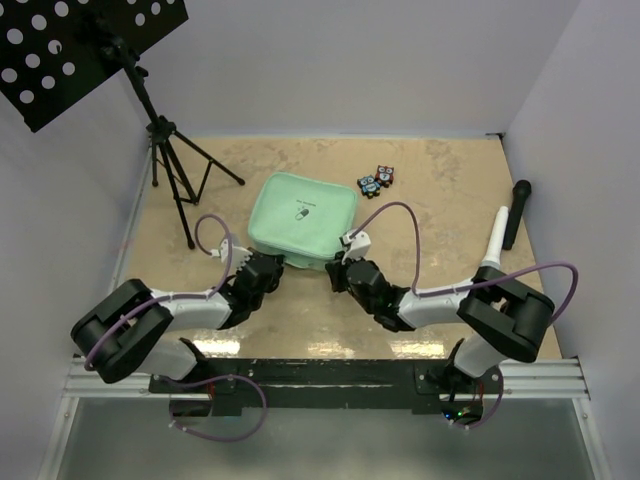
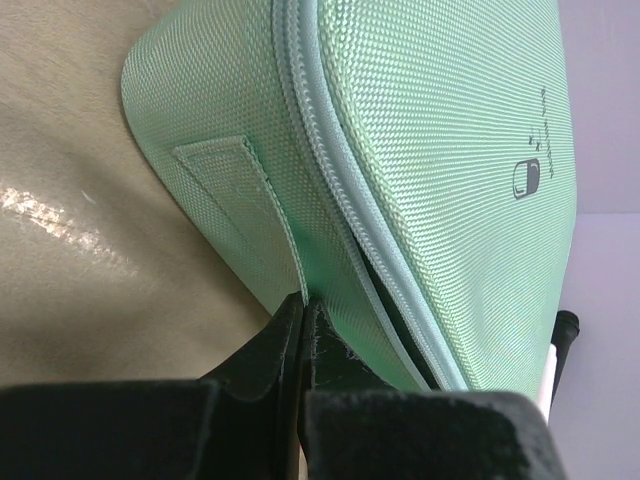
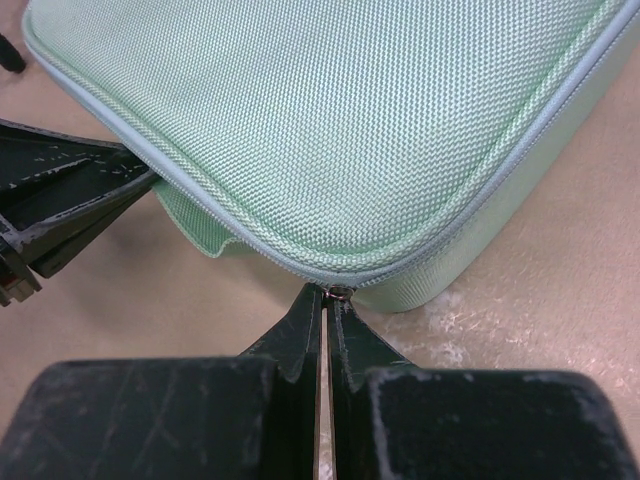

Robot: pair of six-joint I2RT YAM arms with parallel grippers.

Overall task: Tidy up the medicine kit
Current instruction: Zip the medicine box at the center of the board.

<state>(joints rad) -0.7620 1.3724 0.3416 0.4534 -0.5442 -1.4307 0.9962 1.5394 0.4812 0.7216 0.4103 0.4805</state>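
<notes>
The medicine kit point(image 1: 303, 218) is a mint-green zip case lying flat mid-table with its lid down. My left gripper point(image 1: 268, 270) is at the middle of its near edge. In the left wrist view the gripper point(image 2: 303, 302) is shut on the kit's green fabric strap point(image 2: 268, 205). A dark gap shows along the zip point(image 2: 392, 290) beside it. My right gripper point(image 1: 341, 268) is at the kit's near edge. In the right wrist view the gripper point(image 3: 328, 291) is shut on the small metal zip pull point(image 3: 340, 292). The zip point(image 3: 520, 160) looks closed to the right of the pull.
Two small colourful figures point(image 1: 377, 180) lie just beyond the kit's far right corner. A black cylinder point(image 1: 519, 212) lies near the right wall. A black tripod point(image 1: 172, 170) with a perforated black plate point(image 1: 70, 50) stands at the far left.
</notes>
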